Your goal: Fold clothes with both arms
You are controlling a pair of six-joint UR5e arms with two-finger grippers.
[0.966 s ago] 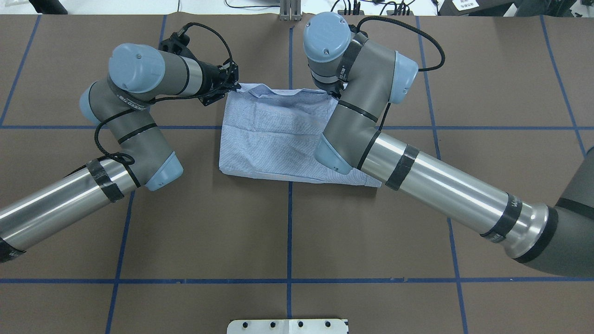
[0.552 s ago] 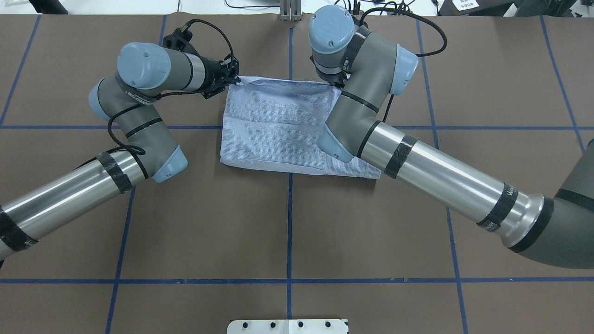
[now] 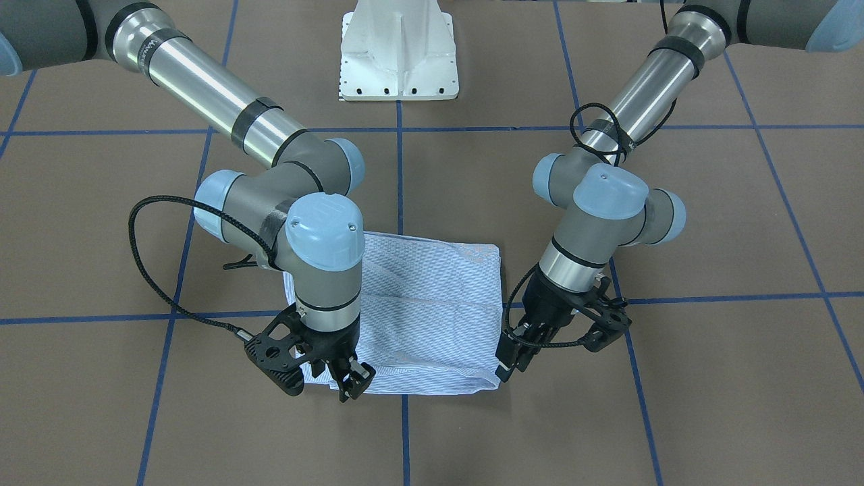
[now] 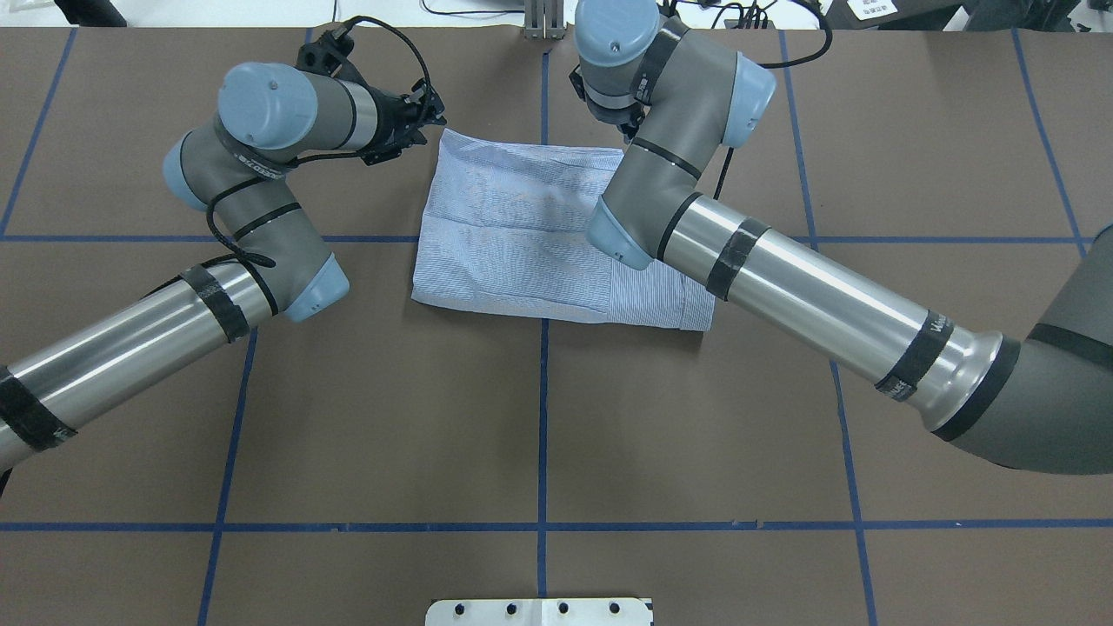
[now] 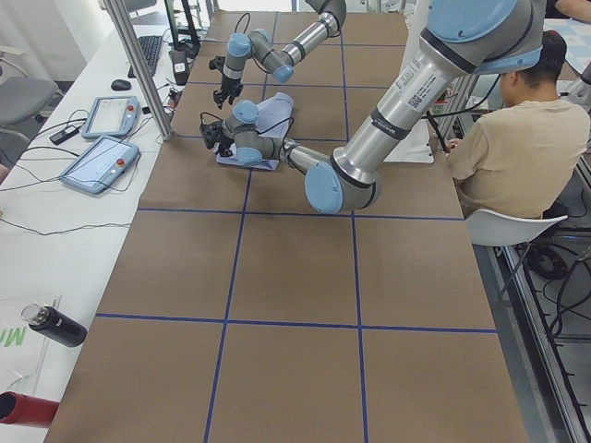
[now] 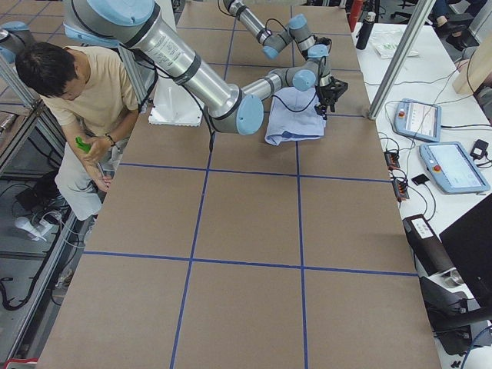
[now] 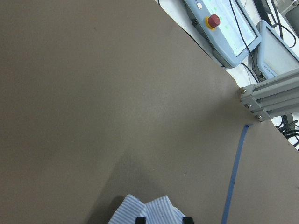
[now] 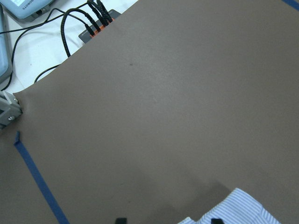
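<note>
The striped light blue-and-white shirt (image 4: pixel 513 235) lies folded in a flat rectangle on the brown table (image 4: pixel 391 417), also seen in the front view (image 3: pixel 432 317). My left gripper (image 4: pixel 429 116) hovers just off the shirt's far left corner, open (image 3: pixel 511 361). Cloth (image 7: pixel 149 210) shows low between its fingertips in the left wrist view. My right gripper (image 3: pixel 352 386) stands over the far right corner, open; its wrist hides it from overhead. A corner of the shirt (image 8: pixel 238 205) shows in the right wrist view beside the spread fingertips.
The white pedestal base (image 3: pixel 398 61) stands at the robot's side. Teach pendants (image 5: pixel 111 115) and cables (image 8: pixel 93 18) lie beyond the table's far edge, by an aluminium post (image 7: pixel 271 93). A seated person (image 5: pixel 499 138) is beside the robot. Blue tape lines (image 4: pixel 543 435) cross the table.
Both grippers carried the shirt's far edge away from the robot. The edge now lies flat, and both grippers have let go of it.
</note>
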